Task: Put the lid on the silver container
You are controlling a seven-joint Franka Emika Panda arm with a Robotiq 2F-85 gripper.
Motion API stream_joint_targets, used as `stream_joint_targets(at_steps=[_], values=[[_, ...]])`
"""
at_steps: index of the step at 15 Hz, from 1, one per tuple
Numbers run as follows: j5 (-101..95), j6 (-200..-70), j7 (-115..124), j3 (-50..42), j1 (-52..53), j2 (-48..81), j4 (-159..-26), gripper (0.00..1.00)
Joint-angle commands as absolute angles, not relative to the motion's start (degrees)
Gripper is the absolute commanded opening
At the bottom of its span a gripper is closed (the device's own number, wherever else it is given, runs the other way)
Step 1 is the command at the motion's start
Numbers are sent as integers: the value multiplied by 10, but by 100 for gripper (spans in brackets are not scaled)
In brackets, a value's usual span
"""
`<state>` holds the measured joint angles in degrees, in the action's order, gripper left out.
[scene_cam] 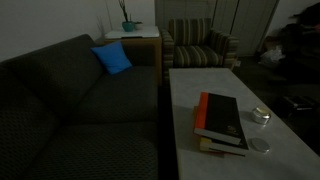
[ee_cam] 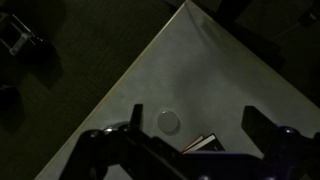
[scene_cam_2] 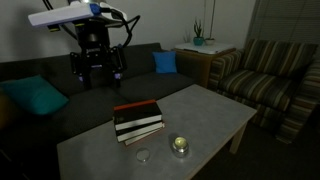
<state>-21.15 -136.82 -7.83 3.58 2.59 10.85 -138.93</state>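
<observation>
Catching lid (ee_cam: 168, 121) on wrist cam; container (scene_cam_2: 180, 146) partly too

A dim, barely lit living room.
A dark grey fabric sofa (scene_cam: 70, 100) fills the left of an exterior view, with a blue square cushion (scene_cam: 112, 58) on it; a green-striped armchair (scene_cam: 200, 45) stands top centre, and a pale rectangular coffee table (scene_cam: 185, 85) lies lower right.

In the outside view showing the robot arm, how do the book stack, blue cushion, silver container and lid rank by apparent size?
1. book stack
2. blue cushion, though it sits farther back
3. silver container and lid: about alike, not ranked
</observation>
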Motion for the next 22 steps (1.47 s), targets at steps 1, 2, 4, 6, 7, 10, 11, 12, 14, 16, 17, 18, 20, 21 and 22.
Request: stream_joint_targets(at_steps=[1,2,4,6,7,10,11,12,14,16,17,18,20,21,22], values=[[-207,-1367,-88,31,31,131,-1373,100],[-207,-1368,-91,30,31,149,-1360,100],[-206,-1368,-92,30,31,163,-1349,100],[-206,-1367,-93,30,31,163,-1348,100],[-206,-1367,-93,30,31,162,-1348,100],[-259,-1363,-51,19,52,177,-1335,100],[-268,-1360,-42,18,55,188,-1325,100],[-276,-1351,-37,16,60,210,-1306,100],[-278,-1349,-48,14,60,255,-1271,100],[-260,-1359,-85,17,49,312,-1230,100],[-247,-1367,-110,19,39,345,-1207,100],[-236,-1377,-130,20,28,376,-1186,100],[-209,-1407,-178,28,0,435,-1149,100],[-193,-1421,-204,35,-16,464,-1130,100],[-175,-1423,-228,43,-30,491,-1109,100]])
